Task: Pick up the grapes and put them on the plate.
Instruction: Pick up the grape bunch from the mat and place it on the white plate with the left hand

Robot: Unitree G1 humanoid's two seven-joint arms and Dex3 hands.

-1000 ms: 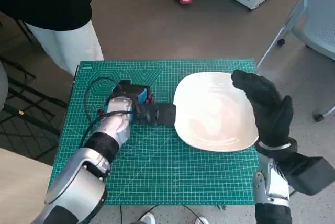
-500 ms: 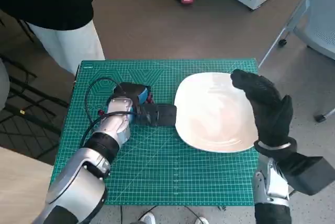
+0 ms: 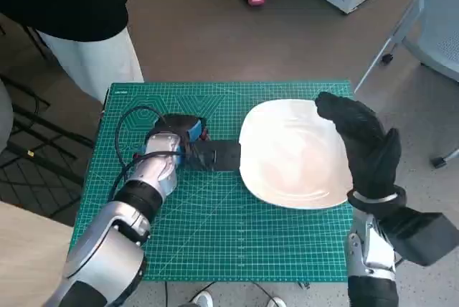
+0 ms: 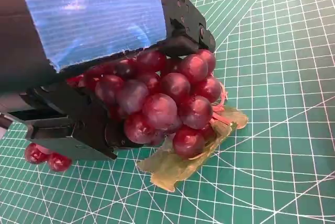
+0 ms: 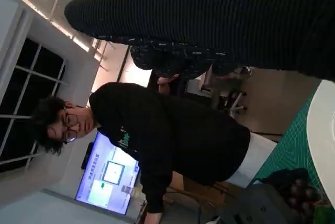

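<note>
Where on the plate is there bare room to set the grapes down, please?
The white plate shows bare across its middle and its side toward the left hand, which grips the grapes. The right hand crowds the plate's far-right edge.

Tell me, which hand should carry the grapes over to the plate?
The left hand. Its fingers already wrap the grapes, which sit low over the green mat beside the plate. The right hand hovers at the plate's far edge, holding nothing, so it would probably need a longer reach.
</note>
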